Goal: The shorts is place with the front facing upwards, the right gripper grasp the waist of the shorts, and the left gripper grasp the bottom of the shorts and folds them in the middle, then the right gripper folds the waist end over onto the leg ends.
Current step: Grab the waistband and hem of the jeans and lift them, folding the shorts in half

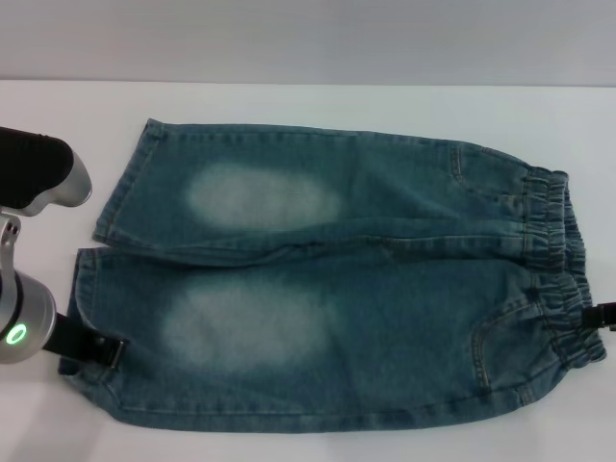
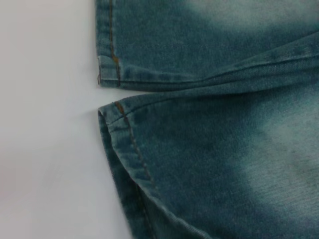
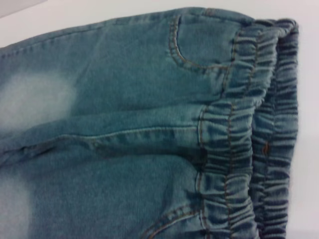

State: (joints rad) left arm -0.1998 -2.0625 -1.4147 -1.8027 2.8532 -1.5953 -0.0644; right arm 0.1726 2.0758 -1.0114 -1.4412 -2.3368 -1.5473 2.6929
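Note:
The shorts [image 1: 337, 289] lie flat on the white table, front up, with the legs toward the left and the gathered waist [image 1: 556, 255] at the right. Both legs show pale oval patches. The bottom of the shorts [image 1: 85, 279] is the two straight hems at the left, seen close in the left wrist view [image 2: 124, 137]. My left gripper [image 1: 91, 346] pinches the near leg's hem at its front corner. At the frame's right edge my right gripper [image 1: 603, 316] touches the near end of the waist. The right wrist view shows the waistband [image 3: 249, 149] and a pocket seam.
A black-and-silver link of my left arm [image 1: 43, 173] hangs over the table's left side, above the green ring [image 1: 16, 335]. White table [image 1: 308, 115] surrounds the shorts, with a narrow strip in front and a wider band behind.

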